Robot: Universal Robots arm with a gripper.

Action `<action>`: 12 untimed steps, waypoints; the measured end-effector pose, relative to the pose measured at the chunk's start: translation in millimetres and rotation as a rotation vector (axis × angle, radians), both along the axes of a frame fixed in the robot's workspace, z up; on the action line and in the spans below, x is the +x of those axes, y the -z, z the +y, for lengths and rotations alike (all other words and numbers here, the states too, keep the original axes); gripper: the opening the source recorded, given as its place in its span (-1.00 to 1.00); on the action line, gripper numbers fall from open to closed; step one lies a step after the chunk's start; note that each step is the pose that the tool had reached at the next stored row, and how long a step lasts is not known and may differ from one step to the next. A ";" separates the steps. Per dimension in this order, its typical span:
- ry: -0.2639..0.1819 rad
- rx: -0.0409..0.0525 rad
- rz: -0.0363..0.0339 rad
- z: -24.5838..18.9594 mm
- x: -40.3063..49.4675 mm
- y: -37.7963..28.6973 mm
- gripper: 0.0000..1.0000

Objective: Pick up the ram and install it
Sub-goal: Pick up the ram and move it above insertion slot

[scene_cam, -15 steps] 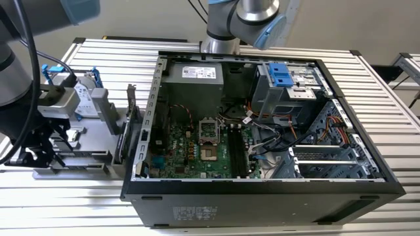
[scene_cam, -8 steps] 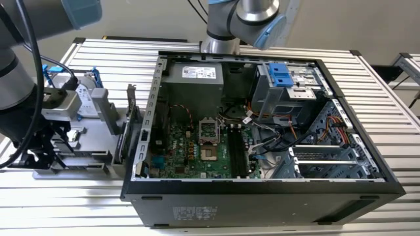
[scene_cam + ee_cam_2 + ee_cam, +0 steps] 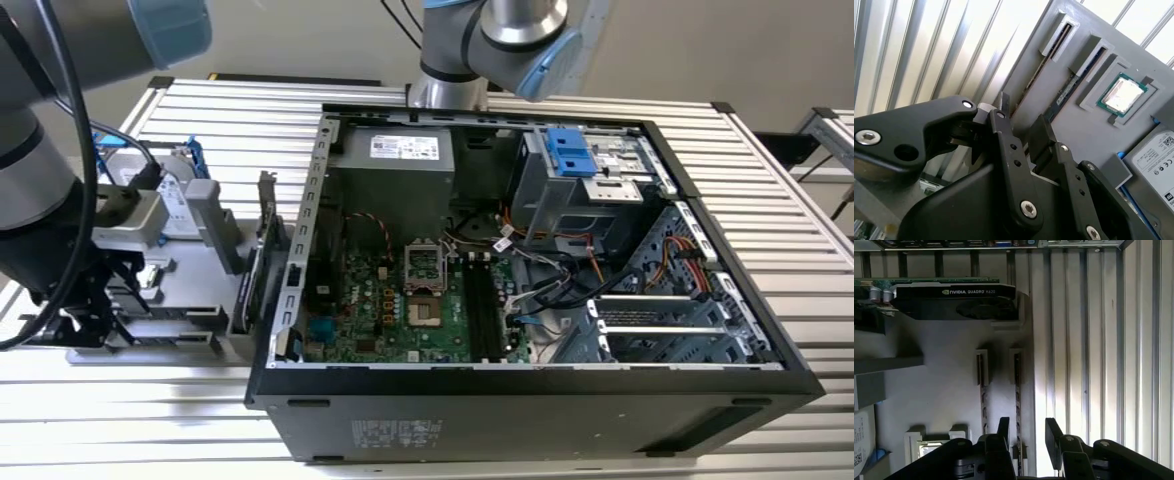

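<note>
I'm getting hard glare off the slatted table (image 3: 1094, 340) in both wrist views; the gray tray (image 3: 944, 390) sits in shadow.

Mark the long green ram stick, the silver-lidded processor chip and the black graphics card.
long green ram stick (image 3: 1068, 92), second wrist view, exposed edge
silver-lidded processor chip (image 3: 1121, 95), second wrist view, metal lid
black graphics card (image 3: 954, 300), first wrist view, fan shroud

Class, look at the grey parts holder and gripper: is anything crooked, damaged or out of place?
Nothing stands out. The thin green ram stick sits straight in its slot in the grey holder, and the open black gripper is lined up with it.
</note>
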State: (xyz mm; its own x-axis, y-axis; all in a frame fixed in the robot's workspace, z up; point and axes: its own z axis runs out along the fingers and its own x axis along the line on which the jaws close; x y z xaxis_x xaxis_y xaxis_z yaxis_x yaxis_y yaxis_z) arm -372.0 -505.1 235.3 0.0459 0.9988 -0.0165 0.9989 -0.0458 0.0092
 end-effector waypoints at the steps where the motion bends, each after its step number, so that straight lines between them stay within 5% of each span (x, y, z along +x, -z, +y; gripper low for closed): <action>1: -0.001 0.0000 0.0018 0.0 0.0 0.8 1.00; 12: -0.021 0.0024 0.0046 2.3 0.0 10.9 1.00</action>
